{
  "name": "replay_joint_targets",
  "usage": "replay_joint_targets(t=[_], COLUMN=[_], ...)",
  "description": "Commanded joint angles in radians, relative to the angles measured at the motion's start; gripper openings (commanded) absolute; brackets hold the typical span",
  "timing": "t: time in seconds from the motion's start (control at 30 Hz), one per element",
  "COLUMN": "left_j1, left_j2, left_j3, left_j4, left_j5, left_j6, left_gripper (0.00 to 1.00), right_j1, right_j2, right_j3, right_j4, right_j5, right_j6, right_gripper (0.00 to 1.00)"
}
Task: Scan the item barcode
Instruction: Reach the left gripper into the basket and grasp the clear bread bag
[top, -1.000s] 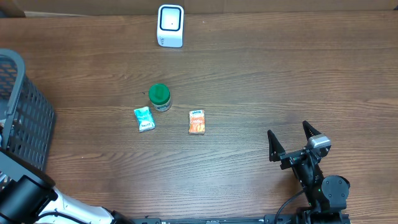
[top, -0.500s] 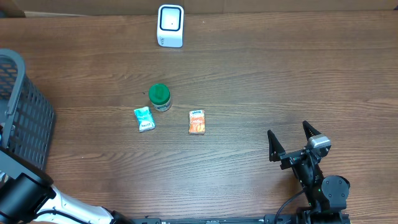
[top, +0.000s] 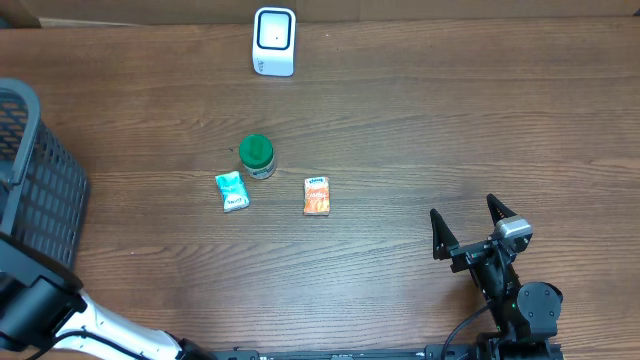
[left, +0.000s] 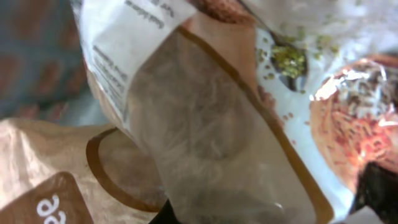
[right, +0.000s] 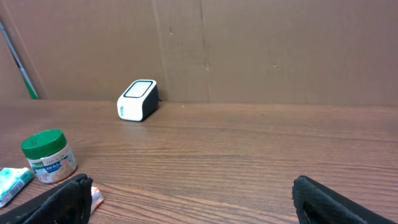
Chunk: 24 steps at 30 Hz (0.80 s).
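Note:
A food pouch (left: 205, 118) with a clear window, brown borders and a white printed label fills the left wrist view. My left gripper (left: 267, 210) is shut on the pouch; only dark bits of its fingers (left: 380, 194) show at the bottom edge. From overhead this gripper is out of view past the left edge. No barcode shows. The white scanner (top: 274, 41) (right: 137, 99) stands at the table's far edge. My right gripper (top: 464, 210) (right: 196, 194) rests open near the front right, holding nothing.
A green-lidded jar (top: 257, 156) (right: 48, 155), a teal packet (top: 232, 191) (right: 12, 183) and an orange packet (top: 317, 196) (right: 95, 195) lie mid-table. The basket stands at the left edge. A cardboard wall (right: 249, 43) backs the table.
The left arm's link at the lower left has shifted slightly up and left. The right arm and the things on the table have not moved.

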Motion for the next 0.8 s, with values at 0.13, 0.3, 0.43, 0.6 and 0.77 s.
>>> replay_joint_targets(t=[0.13,0.3,0.43,0.6,0.77], left_j1=[-0.088,-0.157,-0.201,-0.251,-0.313], left_j2=[-0.004,-0.057,-0.136,-0.266,-0.374], left_j3=[0.322,0.514,0.578,0.586,0.586], left_j4=[-0.167,-0.240,-0.244,-0.244,-0.256], left_j5=[0.195,0.254,0.254,0.254,0.329], left_j6=[-0.135,-0.210,-0.261,-0.284,-0.298], left_gripper=[0.04,0.04,0.04,0.04,0.04], right_j1=[0.006,0.006,0.006,0.006,0.006], right_j2=[-0.006,-0.006,-0.006,-0.006,-0.006], right_j3=[-0.011,-0.011,-0.011,-0.011,-0.011], right_j4=[0.006,0.006,0.006,0.006,0.007], right_j5=[0.007,0.007,0.007,0.007,0.007], right_j6=[0.001,0.000,0.001,0.001,0.001], right_gripper=[1.00,1.00,1.00,1.00,1.00])
